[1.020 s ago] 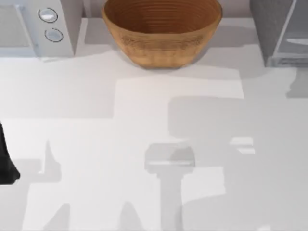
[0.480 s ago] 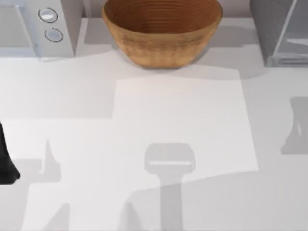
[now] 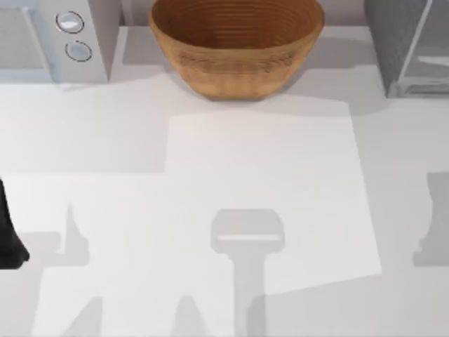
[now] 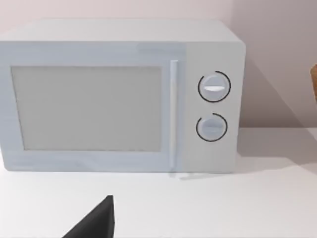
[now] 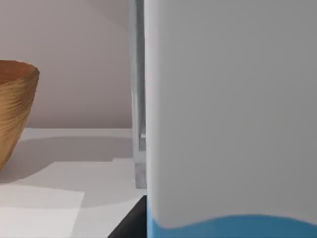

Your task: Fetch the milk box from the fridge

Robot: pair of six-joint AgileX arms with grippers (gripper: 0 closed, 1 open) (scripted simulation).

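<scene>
Surface [image 3: 210, 168]: white, long shadows across it, one at the right edge.

Fridge [image 3: 403, 42]: dark grey, at the far right corner. Pale door frame [image 5: 138, 99] upright in the right wrist view, just beside and behind the carton. Door angle: cannot tell.

White appliance with two knobs [image 3: 52, 38]: far left corner, door closed, squarely ahead in the left wrist view [image 4: 119, 96]. No part in the task.

Wooden bowl [image 3: 236, 45]: middle of the far edge, between the two appliances, well apart from both.

Left arm [image 3: 8, 235]: parked at the left edge. Left gripper [image 4: 94, 225] low over the surface, facing the knobbed appliance. Grip state: cannot tell.

Milk box [image 5: 230, 114]: very close before the right wrist camera, upright, white upper part with sky-blue below. Judged off the shelf and by the fridge's front, near the far right corner.

Right gripper [image 5: 136, 228]: at the carton. One dark finger [image 5: 128, 227] flat against the carton's side, the other hidden behind it. Read as pinching the milk box, not spread.

Step in hand, by judgement: carrying the carton away from the fridge toward open surface.

Risks:
- Carton edge catching the door frame if swung sideways too early, since so little gap beside it.
- Slip or twist in the grip, as smooth sides and a hidden second contact leave the hold unverified.
- Tipping on release if set down tilted.
</scene>
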